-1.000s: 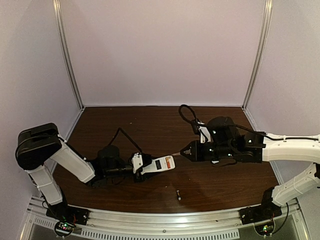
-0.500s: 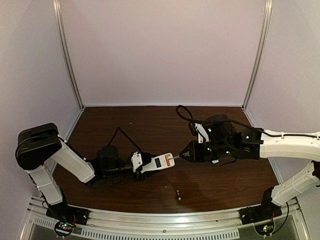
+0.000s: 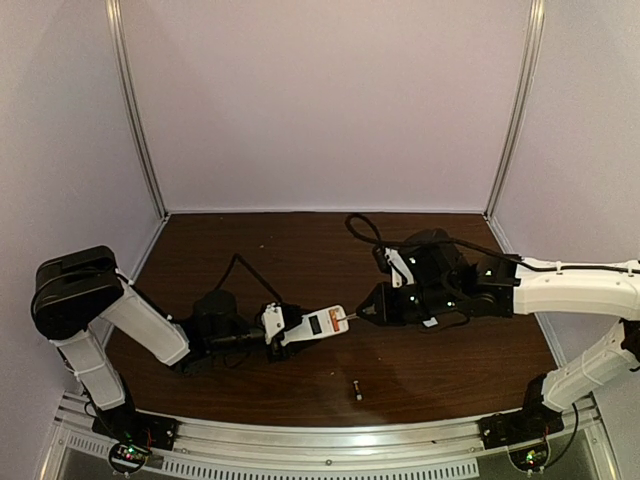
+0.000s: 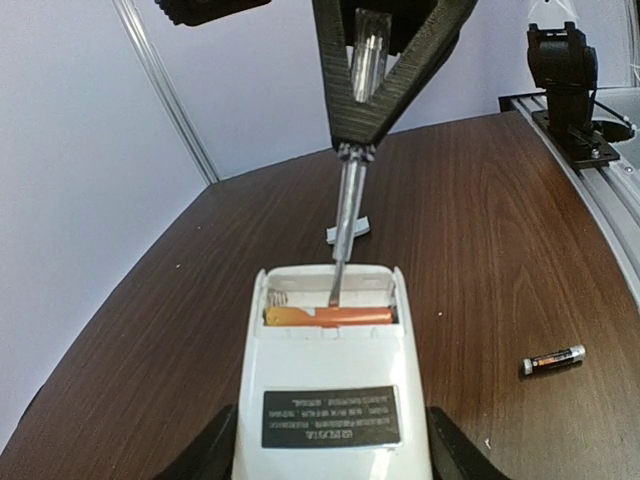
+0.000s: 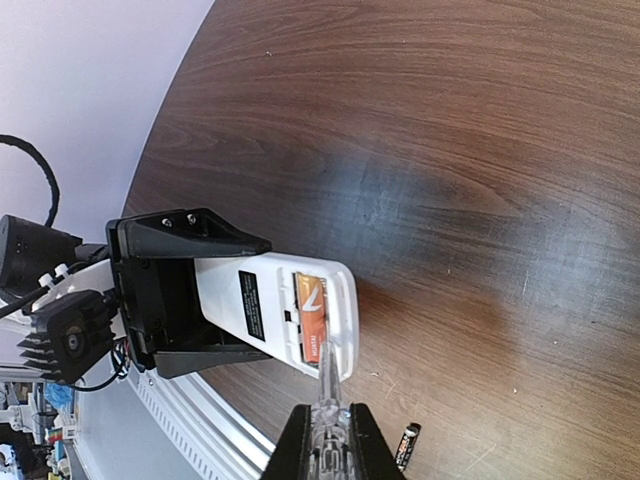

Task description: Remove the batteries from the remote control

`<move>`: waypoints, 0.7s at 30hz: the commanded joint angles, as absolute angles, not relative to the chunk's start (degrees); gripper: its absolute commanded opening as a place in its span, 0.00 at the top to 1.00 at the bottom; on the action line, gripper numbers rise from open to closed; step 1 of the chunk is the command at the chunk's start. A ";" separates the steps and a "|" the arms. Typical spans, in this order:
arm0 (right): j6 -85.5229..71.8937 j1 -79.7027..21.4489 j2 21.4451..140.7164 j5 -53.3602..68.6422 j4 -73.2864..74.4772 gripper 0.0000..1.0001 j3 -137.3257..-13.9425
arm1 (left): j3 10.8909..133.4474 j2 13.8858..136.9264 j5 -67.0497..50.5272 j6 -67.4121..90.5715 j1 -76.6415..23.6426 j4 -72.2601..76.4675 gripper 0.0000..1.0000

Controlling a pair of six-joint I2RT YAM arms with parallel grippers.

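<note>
The white remote control (image 3: 312,326) lies back-up with its battery bay open, and my left gripper (image 3: 275,330) is shut on its body. In the left wrist view the remote (image 4: 330,400) sits between the fingers, with the orange battery (image 4: 330,316) still in the bay. My right gripper (image 3: 372,308) is shut on the slim screwdriver (image 4: 347,210). The screwdriver's tip rests in the bay just behind the orange battery (image 5: 311,318). The dark battery (image 3: 357,390) lies loose on the table near the front edge and also shows in the left wrist view (image 4: 553,359).
A small flat white plastic piece (image 4: 348,231) lies on the table just beyond the remote, under the screwdriver. A metal rail (image 3: 330,455) runs along the table's near edge. Purple walls close in the back and both sides.
My right gripper has moved left with the screwdriver, and its tip is now in the remote's open bay. The left gripper, remote and loose battery have not moved.
</note>
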State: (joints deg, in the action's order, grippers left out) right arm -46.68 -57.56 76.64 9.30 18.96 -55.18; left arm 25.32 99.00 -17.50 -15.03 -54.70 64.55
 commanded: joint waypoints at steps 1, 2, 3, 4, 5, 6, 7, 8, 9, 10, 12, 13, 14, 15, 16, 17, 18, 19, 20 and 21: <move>-45.84 -57.90 77.77 9.32 20.62 1.00 -56.67 | 25.22 98.71 -18.15 -15.64 -54.47 68.90 1.00; -45.73 -57.84 77.85 9.26 20.72 1.00 -56.69 | 25.22 98.72 -18.19 -15.64 -54.48 68.86 1.00; -45.63 -57.88 77.75 9.18 20.83 1.00 -56.73 | 25.25 98.75 -18.19 -15.64 -54.49 68.82 1.00; -45.55 -57.85 77.70 9.10 20.94 1.00 -56.82 | 25.30 98.78 -18.31 -15.71 -54.49 68.73 1.00; -45.35 -57.88 77.70 9.07 21.28 1.00 -56.92 | 25.31 98.79 -18.27 -15.73 -54.49 68.54 1.00; -45.25 -57.86 77.72 9.11 21.55 1.00 -57.07 | 25.43 98.82 -18.30 -15.81 -54.49 68.37 1.00; -45.12 -57.88 77.70 9.30 21.58 1.00 -57.17 | 25.48 98.86 -18.20 -15.90 -54.49 68.22 1.00; -45.03 -57.84 77.70 9.83 21.56 1.00 -57.21 | 25.56 98.87 -18.15 -15.91 -54.47 68.13 1.00; -44.89 -57.83 77.63 10.42 21.42 1.00 -57.34 | 25.58 98.89 -18.17 -15.99 -54.49 68.09 1.00; -44.75 -57.83 77.68 11.01 21.41 1.00 -57.45 | 25.58 98.88 -18.17 -15.99 -54.49 68.11 1.00; -44.46 -57.83 77.74 12.09 21.40 1.00 -57.72 | 25.57 98.95 -18.26 -16.07 -54.46 68.04 1.00; -44.40 -57.83 77.81 12.33 21.45 1.00 -57.82 | 25.58 98.89 -18.28 -16.16 -54.49 68.03 1.00; -44.34 -57.83 77.98 12.64 21.68 1.00 -57.97 | 25.58 98.94 -18.29 -16.17 -54.46 68.03 1.00; -44.19 -57.85 78.20 12.83 21.83 1.00 -58.12 | 25.58 98.90 -18.33 -16.24 -54.44 67.95 1.00; -44.01 -57.83 78.36 12.94 21.89 1.00 -58.30 | 25.58 98.88 -18.29 -16.26 -54.49 67.90 1.00; -43.91 -57.85 78.51 12.97 21.83 1.00 -58.29 | 25.58 98.88 -18.36 -16.26 -54.47 67.93 1.00; -43.86 -57.88 78.58 13.06 21.63 1.00 -58.27 | 25.58 98.90 -18.49 -16.34 -54.47 67.89 1.00; -43.74 -57.84 78.70 12.99 21.58 1.00 -58.34 | 25.58 98.88 -18.58 -16.35 -54.49 67.87 1.00; -43.69 -57.79 78.67 12.91 21.53 1.00 -58.36 | 25.59 98.88 -18.63 -16.35 -54.45 67.85 1.00; -43.73 -57.75 78.79 12.78 21.53 1.00 -58.36 | 25.58 98.88 -18.63 -16.37 -54.48 67.84 1.00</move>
